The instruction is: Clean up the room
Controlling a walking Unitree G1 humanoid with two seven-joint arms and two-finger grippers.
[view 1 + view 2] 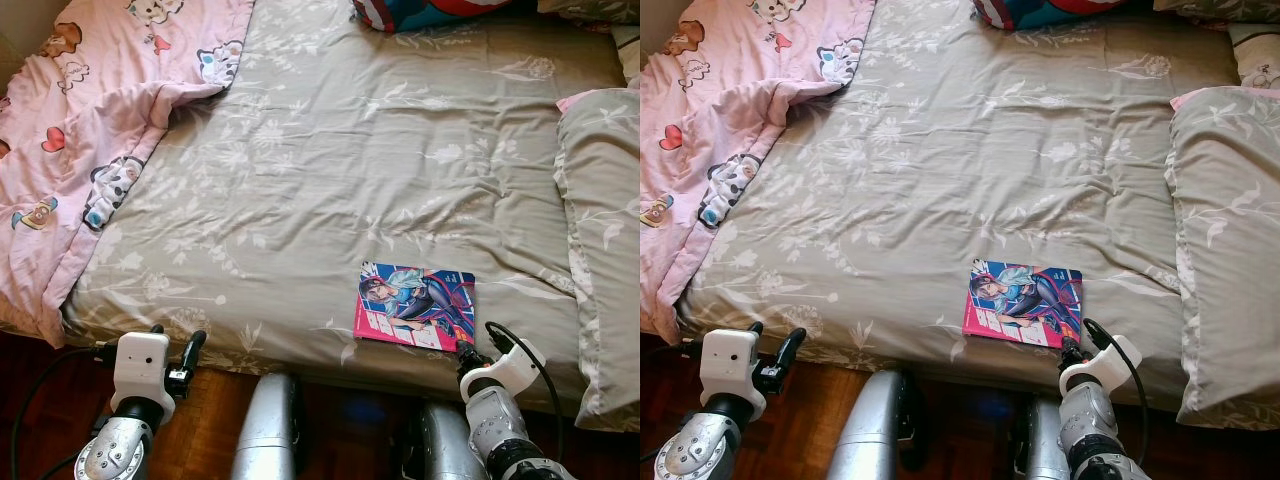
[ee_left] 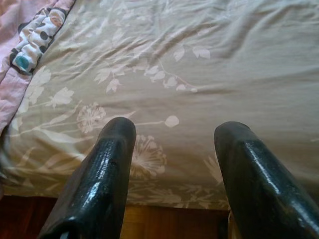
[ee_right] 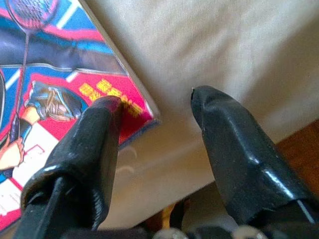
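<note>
I am leaning over the wide bed with the grey-green leaf-print sheet (image 1: 330, 160), where a thin, glossy pink-and-blue comic book (image 1: 415, 305) is lying flat near the front edge. I am bringing my right gripper (image 3: 157, 107) to its near corner, fingers parted with one over the cover and one beside it, to pinch that corner. My left gripper (image 2: 172, 149) is hanging open by the mattress edge, idle.

Both arms are silver metal tubes ending in white wrist housings, black cables looping behind the fingers. Each gripper, left gripper (image 2: 174, 149) and right gripper (image 3: 154, 107), carries two long, glossy black fingers.
</note>
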